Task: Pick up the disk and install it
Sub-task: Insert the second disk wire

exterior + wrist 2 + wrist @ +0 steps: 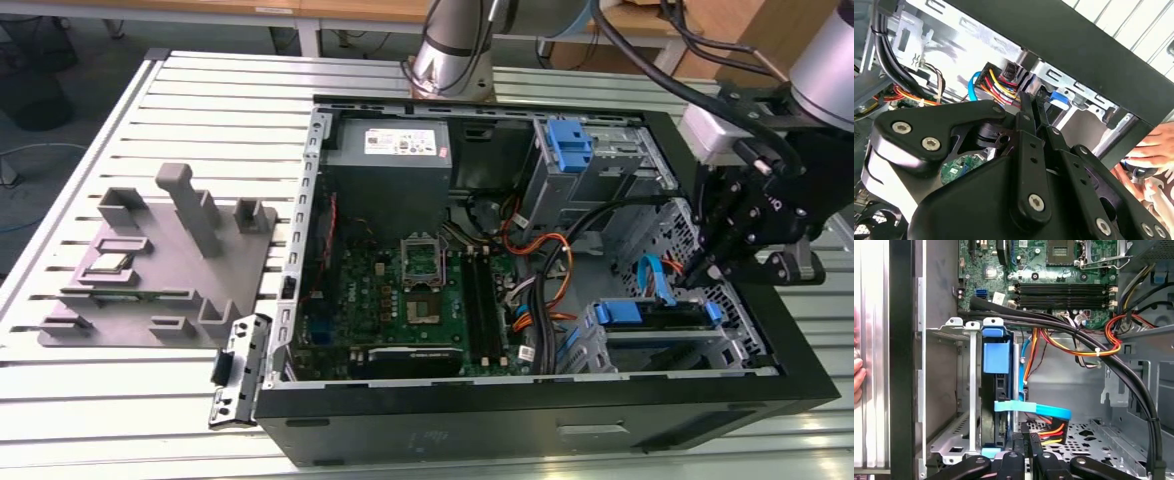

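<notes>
One gripper (697, 268) hangs inside the open computer case (534, 425), at the drive cage (727, 345) in the corner on the exterior view's right. In both wrist views its fingers (1019, 440) stand almost together, with only a thin gap and nothing visibly held. The disk (996, 390) sits in the drive cage, seen edge-on in the first wrist view with its blue side rail facing the camera. Its long axis runs along the cage slot, roughly parallel to the fingers. The disk lies just beside the fingertips, on the side of the cage's outer wall; contact cannot be judged. A pale blue data cable (1034, 410) crosses between the disk and the fingers, near the drive cage's open side. A person's hand (1149, 150) rests outside the case, beyond the cage wall. The case lies on a slatted desk (107, 420).
</notes>
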Robot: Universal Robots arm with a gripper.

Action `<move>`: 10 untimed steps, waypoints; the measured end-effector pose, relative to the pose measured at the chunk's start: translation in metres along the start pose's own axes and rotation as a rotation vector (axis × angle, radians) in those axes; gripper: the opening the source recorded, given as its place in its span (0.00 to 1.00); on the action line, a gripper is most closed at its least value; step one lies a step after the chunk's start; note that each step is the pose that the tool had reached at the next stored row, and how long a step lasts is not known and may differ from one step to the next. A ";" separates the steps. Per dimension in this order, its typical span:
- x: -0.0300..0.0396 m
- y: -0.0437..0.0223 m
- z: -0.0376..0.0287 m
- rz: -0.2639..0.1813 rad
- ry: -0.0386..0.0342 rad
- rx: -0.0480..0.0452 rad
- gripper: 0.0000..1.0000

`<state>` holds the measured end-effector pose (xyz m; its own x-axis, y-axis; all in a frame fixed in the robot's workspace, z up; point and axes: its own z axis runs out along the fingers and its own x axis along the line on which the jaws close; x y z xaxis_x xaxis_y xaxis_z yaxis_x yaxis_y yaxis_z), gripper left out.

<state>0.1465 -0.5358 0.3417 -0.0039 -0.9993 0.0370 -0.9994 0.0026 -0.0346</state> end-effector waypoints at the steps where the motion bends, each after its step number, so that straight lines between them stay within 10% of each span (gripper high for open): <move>1: 0.0013 0.0009 0.0000 0.000 0.0000 0.0037 0.16; 10: 0.0108 0.0063 0.0003 -0.003 -0.0003 0.0367 0.16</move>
<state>0.1402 -0.5466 0.3416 -0.0008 -0.9993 0.0369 -0.9975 -0.0018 -0.0711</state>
